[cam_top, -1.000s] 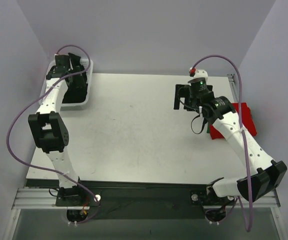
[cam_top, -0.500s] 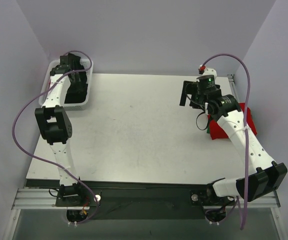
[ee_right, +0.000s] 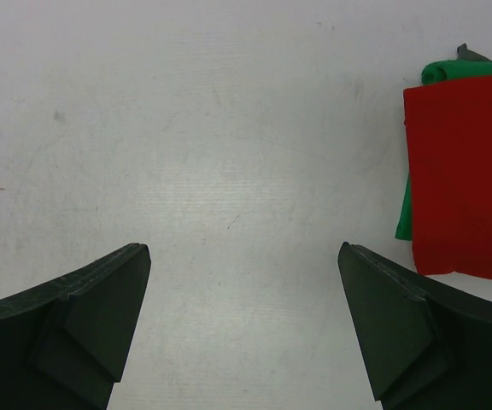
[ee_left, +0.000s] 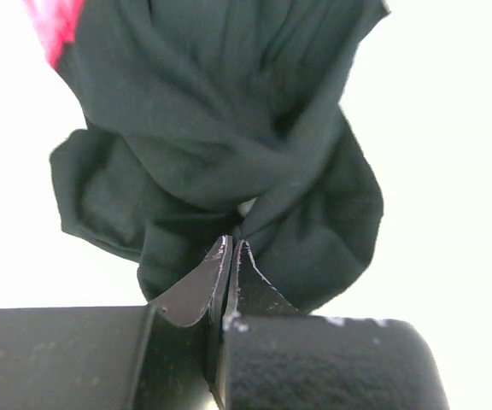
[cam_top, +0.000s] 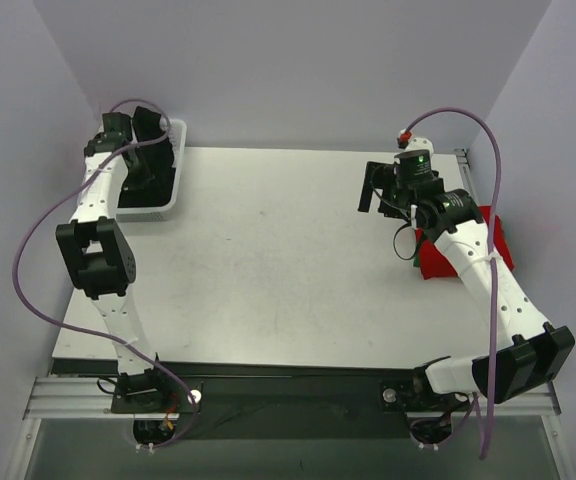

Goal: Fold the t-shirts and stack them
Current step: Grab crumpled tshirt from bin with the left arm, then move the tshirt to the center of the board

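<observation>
overhead view is looking evenly lit, soft shadows | left wrist background is blowing out white | right wrist is staying sharp, fingers (ee_right: 75,316) slightly blurring

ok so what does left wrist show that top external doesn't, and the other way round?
Left wrist only: the left end effector shut on a bunched fold of the black t-shirt, plus a sliver of magenta-pink cloth in the top left corner.
Top external only: the white basket at the far left, the right end effector over the table, and the red t-shirt folded flat by the right edge.
Both: the left end effector with dark cloth at it, though top external cannot resolve the pinch.
</observation>
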Available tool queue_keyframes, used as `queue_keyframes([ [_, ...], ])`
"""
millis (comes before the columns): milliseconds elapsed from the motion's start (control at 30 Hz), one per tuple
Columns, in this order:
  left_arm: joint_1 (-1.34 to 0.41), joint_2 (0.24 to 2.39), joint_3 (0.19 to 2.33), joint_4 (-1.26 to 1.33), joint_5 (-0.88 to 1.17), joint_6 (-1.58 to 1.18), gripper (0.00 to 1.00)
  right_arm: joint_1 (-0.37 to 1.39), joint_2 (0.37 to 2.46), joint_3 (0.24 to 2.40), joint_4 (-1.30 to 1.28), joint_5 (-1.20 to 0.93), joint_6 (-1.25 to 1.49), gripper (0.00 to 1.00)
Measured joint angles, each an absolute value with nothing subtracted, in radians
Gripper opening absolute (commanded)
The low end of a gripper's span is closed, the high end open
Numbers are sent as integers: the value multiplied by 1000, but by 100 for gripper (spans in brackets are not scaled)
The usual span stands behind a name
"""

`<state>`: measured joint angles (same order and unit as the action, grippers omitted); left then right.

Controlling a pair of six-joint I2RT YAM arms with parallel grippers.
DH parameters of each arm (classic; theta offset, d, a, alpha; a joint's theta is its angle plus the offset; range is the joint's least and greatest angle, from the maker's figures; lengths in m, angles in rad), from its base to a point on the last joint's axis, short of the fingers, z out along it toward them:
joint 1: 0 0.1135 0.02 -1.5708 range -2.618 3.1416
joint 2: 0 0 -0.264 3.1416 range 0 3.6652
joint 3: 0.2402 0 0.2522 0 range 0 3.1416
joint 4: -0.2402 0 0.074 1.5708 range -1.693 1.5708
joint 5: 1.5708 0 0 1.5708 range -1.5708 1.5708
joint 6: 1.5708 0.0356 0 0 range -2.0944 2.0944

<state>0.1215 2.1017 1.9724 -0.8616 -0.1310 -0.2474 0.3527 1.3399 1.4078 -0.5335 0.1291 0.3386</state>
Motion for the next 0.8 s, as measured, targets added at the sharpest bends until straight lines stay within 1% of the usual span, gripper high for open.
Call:
queue_keyframes([
  [233,133,1993,2160,-849,-98,-263,0,352,1340,1400,-533,115,346,99],
  [367,140,1889,2184,-805,-54,-281,0,352,1337,1389,-533,112,352,99],
  [633,143,1642,2188,-640,137,-323,0,352,1327,1374,-534,95,370,99],
  [800,113,1598,2313,-548,264,-366,0,352,1325,1374,-534,81,380,99],
])
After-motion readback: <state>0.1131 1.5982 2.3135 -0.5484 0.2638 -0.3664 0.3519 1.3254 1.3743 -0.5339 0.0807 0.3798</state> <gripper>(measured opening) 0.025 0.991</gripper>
